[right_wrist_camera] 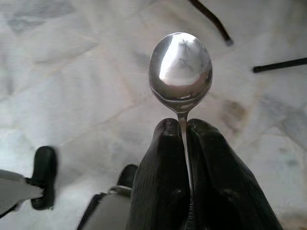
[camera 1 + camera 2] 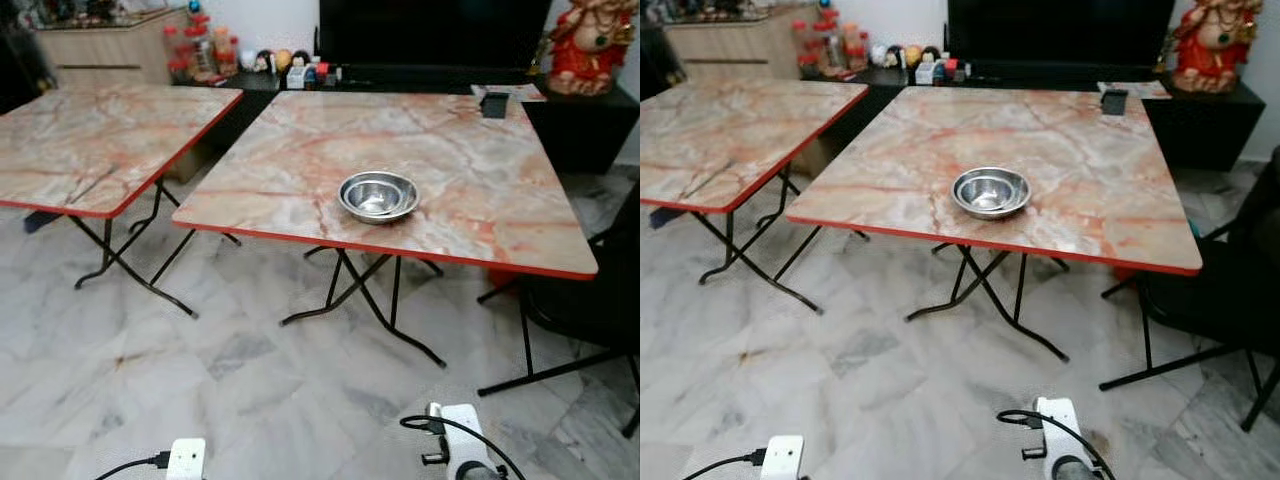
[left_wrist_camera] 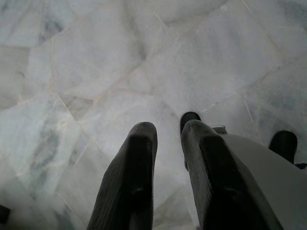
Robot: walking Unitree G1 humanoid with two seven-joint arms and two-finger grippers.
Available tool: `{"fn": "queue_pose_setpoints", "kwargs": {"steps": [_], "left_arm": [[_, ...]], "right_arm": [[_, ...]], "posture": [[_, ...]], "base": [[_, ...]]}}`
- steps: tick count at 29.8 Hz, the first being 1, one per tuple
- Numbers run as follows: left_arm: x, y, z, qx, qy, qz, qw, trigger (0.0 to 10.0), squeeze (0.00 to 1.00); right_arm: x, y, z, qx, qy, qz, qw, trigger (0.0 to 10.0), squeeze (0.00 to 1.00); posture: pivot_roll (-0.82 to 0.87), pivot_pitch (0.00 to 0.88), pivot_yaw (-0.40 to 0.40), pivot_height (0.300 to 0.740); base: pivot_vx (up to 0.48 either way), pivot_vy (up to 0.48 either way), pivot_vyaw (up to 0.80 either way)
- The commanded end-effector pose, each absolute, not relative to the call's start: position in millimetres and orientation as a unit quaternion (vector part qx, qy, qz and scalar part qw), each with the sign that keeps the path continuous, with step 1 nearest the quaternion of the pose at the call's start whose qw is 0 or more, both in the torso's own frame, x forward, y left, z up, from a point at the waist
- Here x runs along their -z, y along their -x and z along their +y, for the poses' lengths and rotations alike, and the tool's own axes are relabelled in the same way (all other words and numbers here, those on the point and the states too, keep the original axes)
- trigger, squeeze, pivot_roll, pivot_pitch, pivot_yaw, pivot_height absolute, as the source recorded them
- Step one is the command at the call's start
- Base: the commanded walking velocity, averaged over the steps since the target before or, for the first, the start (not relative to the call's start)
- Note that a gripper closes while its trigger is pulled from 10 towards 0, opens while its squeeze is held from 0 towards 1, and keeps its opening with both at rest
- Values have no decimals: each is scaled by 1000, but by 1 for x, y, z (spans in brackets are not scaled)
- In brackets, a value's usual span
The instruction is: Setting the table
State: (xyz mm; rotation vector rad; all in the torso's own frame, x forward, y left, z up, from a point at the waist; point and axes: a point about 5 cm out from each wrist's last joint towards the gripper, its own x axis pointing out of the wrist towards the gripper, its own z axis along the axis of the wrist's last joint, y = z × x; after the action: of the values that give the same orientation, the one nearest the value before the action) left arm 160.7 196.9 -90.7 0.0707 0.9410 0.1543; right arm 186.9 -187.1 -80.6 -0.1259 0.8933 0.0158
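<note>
A steel bowl (image 2: 378,195) stands empty near the front edge of the marble-patterned folding table (image 2: 470,215) ahead of me. My right gripper (image 1: 182,122) hangs low over the floor, shut on the handle of a steel spoon (image 1: 181,67) whose bowl sticks out past the fingertips. My left gripper (image 3: 169,128) also hangs over the floor tiles, its fingers a little apart with nothing between them. Both wrists, the left one (image 2: 185,458) and the right one (image 2: 455,430), show at the lower edge of the eye views, well short of the table.
A second marble-patterned table (image 2: 90,140) stands to the left, with a gap between the two. A black chair (image 2: 600,290) sits at the right of the near table. A small black object (image 2: 495,104) lies at the table's far edge. A dark TV cabinet (image 2: 430,75) lines the back wall.
</note>
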Motion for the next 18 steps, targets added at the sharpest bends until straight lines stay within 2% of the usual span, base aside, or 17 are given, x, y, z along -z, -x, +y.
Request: {"fn": "queue_pose_setpoints", "kwargs": {"steps": [1, 13, 18], "left_arm": [[90, -161, 201, -80, -34, 453, 887, 10000, 0], [91, -160, 199, -77, -36, 456, 886, 10000, 0], [91, -160, 200, -75, -39, 457, 886, 10000, 0]], "right_arm": [[77, -195, -187, -7, 57, 421, 905, 10000, 0], [77, -195, -189, -10, 66, 425, 903, 10000, 0], [77, -195, -187, -12, 62, 426, 902, 10000, 0]], "posture": [[-39, 0, -6, 732], [-35, 0, -7, 732], [-40, 0, 0, 732]], "base": [[401, 0, 0], [402, 0, 0], [402, 0, -366]]}}
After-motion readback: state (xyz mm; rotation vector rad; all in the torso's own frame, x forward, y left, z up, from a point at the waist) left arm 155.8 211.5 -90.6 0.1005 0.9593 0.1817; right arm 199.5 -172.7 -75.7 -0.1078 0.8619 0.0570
